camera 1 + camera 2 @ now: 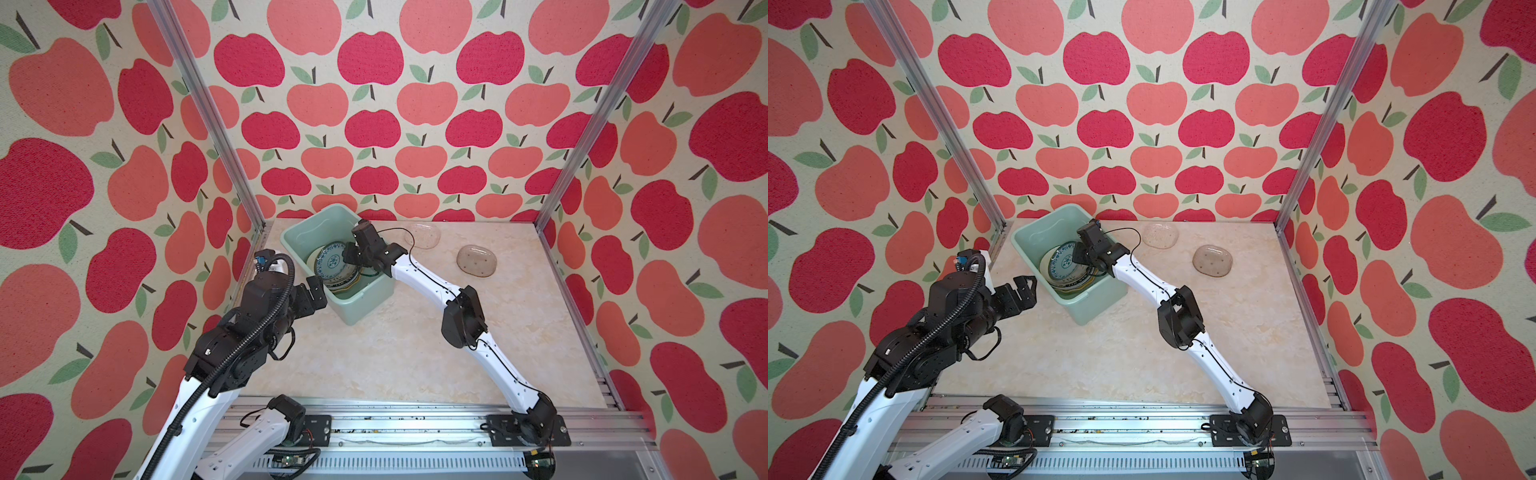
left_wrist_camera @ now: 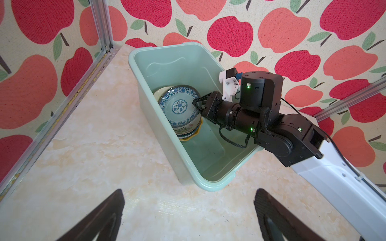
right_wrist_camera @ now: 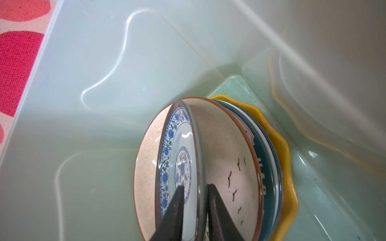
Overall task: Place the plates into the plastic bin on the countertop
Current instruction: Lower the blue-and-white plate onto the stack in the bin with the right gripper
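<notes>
**Right tool** (image 3: 196,186): reaches down into the plastic bin (image 1: 353,311). The bin sits at the back left of the tabletop (image 1: 395,353), skewed to the back wall (image 1: 415,124). The two fingers (image 3: 173,208) stand narrowly apart, one on either side of the rim of the blue-patterned plate (image 2: 179,104). I cannot tell whether they press on that rim. The right wrist view cuts the fingers off at the frame edge, and in both top views the arm's own wrist covers them.

**Stack in the bin:** the blue-patterned plate lies on top, tilted. Much of the next plate's face shows, but only slivers of the plates beneath that one.
- A cream speckled plate (image 3: 225,146) comes next.
- A teal-rimmed plate (image 3: 263,154) follows; its white lettering is too cut off to read.
- A yellow scalloped plate (image 3: 286,158) is the lowest that shows.

The plates between these cannot be counted.

**Left tool** (image 2: 189,192): fingers spread wide, holding nothing, above the tabletop just beside the bin's near left wall. Its own wrist view shows only the fingertips, blurred at the frame edge.

**Outside the bin:** two dishes lie on the tabletop.
- A clear glass dish (image 1: 422,235) lies near the back wall, its outline faint against the marble pattern.
- A smoky glass dish (image 1: 476,260) lies a little nearer, well apart from the bin.
</notes>
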Controlling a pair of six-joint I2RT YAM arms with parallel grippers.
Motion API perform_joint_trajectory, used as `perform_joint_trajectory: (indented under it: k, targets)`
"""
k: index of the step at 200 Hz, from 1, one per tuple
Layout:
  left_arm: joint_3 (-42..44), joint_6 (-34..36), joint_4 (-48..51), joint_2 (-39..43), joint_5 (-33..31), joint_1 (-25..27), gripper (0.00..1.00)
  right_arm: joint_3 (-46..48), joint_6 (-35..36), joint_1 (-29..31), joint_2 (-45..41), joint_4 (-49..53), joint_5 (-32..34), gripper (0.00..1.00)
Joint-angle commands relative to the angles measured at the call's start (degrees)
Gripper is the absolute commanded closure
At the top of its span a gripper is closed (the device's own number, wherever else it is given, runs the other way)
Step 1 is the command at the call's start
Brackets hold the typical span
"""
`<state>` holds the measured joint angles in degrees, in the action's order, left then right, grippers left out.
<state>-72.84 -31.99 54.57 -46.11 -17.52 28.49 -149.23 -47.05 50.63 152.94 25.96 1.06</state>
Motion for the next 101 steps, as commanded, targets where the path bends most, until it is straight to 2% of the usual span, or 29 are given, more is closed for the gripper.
perform_joint_trajectory:
  k: [1,101]
  targets:
    - [-1.52,-0.26,1.54,0.54,-0.71,-0.29,0.01,0.28,-0.11,-0.01,1.12,-0.65,0.95,0.73]
    - [-1.71,-1.04,1.49,0.75,-2.3,-0.45,0.01,1.08,0.11,-0.45,0.29,-0.73,1.49,0.6]
